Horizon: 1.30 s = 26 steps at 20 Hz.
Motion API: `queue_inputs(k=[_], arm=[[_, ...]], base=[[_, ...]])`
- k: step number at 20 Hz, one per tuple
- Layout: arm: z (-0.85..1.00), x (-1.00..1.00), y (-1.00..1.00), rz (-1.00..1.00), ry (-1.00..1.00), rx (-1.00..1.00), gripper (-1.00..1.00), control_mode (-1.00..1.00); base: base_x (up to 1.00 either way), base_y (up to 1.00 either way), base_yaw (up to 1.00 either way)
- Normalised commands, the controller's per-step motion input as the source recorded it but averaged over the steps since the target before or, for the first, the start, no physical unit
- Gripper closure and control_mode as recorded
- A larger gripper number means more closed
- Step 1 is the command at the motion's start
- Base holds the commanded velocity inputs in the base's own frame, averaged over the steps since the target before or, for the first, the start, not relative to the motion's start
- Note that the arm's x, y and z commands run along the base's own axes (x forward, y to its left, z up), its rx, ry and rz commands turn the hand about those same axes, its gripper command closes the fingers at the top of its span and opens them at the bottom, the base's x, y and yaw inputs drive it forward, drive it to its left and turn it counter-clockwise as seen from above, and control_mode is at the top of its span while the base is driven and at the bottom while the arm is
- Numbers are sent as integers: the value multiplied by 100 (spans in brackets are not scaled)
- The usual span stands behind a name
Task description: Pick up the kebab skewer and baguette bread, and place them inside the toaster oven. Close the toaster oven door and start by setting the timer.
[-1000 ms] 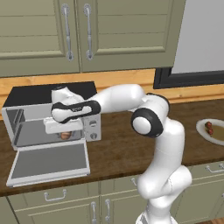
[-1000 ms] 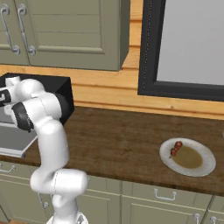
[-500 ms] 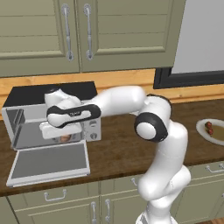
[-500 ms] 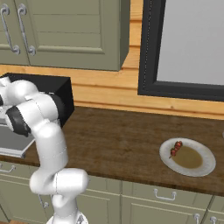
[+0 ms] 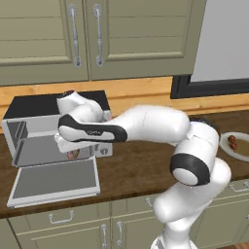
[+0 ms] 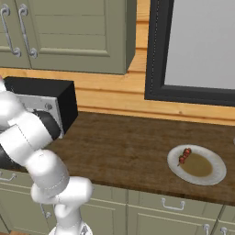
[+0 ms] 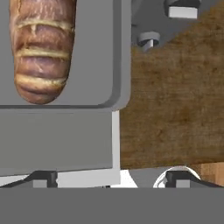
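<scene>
The baguette bread (image 7: 41, 48) lies on the grey floor inside the toaster oven (image 5: 48, 104), free of the fingers. My gripper (image 7: 109, 179) hangs just in front of it, open, with both fingertips (image 7: 43, 178) far apart and nothing between them. From the left base view my hand (image 5: 72, 143) sits in the oven's mouth, with a bit of the baguette bread (image 5: 74, 154) showing below it. The toaster oven door (image 5: 53, 181) is dropped flat open. The kebab skewer (image 6: 184, 155) rests on a white plate (image 6: 215, 170) far to the right.
The oven's knobs (image 7: 151, 39) are on its front panel beside the opening. Dark wooden counter (image 6: 119, 147) stretches between the toaster oven (image 6: 41, 98) and the plate (image 5: 228, 148). Green cabinets hang above; a dark-framed window stands behind the plate.
The jaws have spread wide and let go of the baguette, which now lies in the oven. The hand has stayed at the oven's mouth.
</scene>
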Motion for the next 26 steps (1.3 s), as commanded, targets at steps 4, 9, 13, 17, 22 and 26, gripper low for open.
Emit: queue_inputs(k=[4, 9, 13, 17, 22, 26], arm=[[27, -88, -100, -4, -6, 0, -100, -100], [35, -81, -100, -5, -1, 0, -100, -100], [55, -52, -100, -7, 3, 0, -100, -100], [52, -21, -100, -6, 12, 0, -100, -100], [42, -1, -100, -6, 15, 0, -100, -100], [39, 0, -100, -6, 16, 0, -100, -100]], base=[[0, 0, 0], [0, 0, 0], [0, 0, 0], [0, 0, 0], [0, 0, 0], [0, 0, 0]])
